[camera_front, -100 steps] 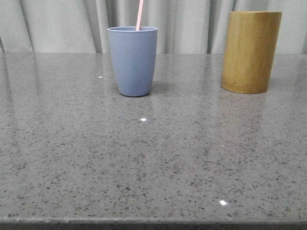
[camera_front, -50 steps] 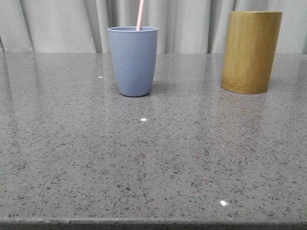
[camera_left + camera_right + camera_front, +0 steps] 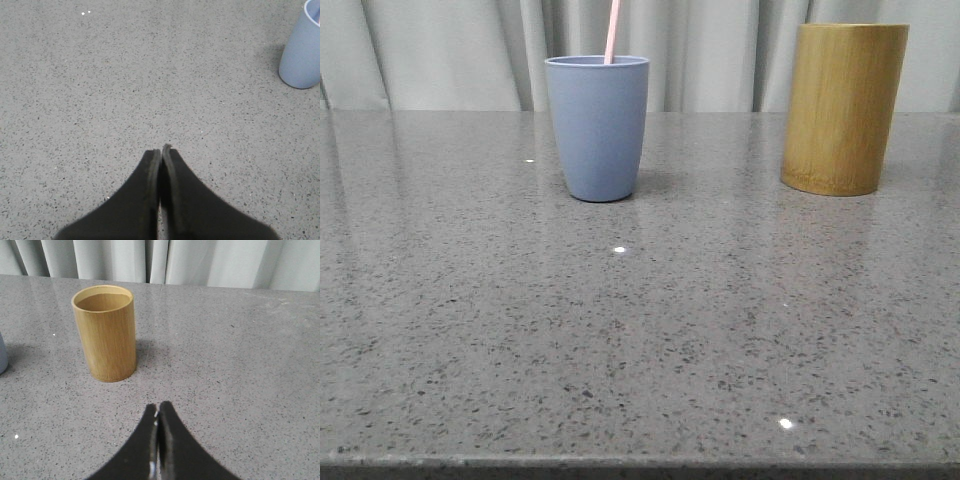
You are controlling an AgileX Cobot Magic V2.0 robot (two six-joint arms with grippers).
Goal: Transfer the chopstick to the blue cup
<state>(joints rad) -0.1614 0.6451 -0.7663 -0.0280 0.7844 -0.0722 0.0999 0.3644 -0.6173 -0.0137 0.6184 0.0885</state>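
Front view: nothing has shifted over the last second; the chopstick stood in the blue cup then and stands there now, in the same lean. I take that to mean the transfer is done and my arms are simply parked. The stick rises out of the cup's mouth near the middle of the rim, its long axis close to upright, tipped slightly to the right as it climbs, and its upper end runs out of the top of the picture. The bamboo cylinder sits well apart to the right on the grey stone table.

Left wrist view: my left gripper has its two dark fingers pressed together tip to tip, pinching nothing, hanging over bare table. The blue cup is at the edge of the picture, well away from the fingertips, with a trace of pink just inside its rim.

Right wrist view: my right gripper is likewise closed on itself and holds nothing. The bamboo cylinder stands ahead of it, open mouth up, and what I can see of its inside looks empty
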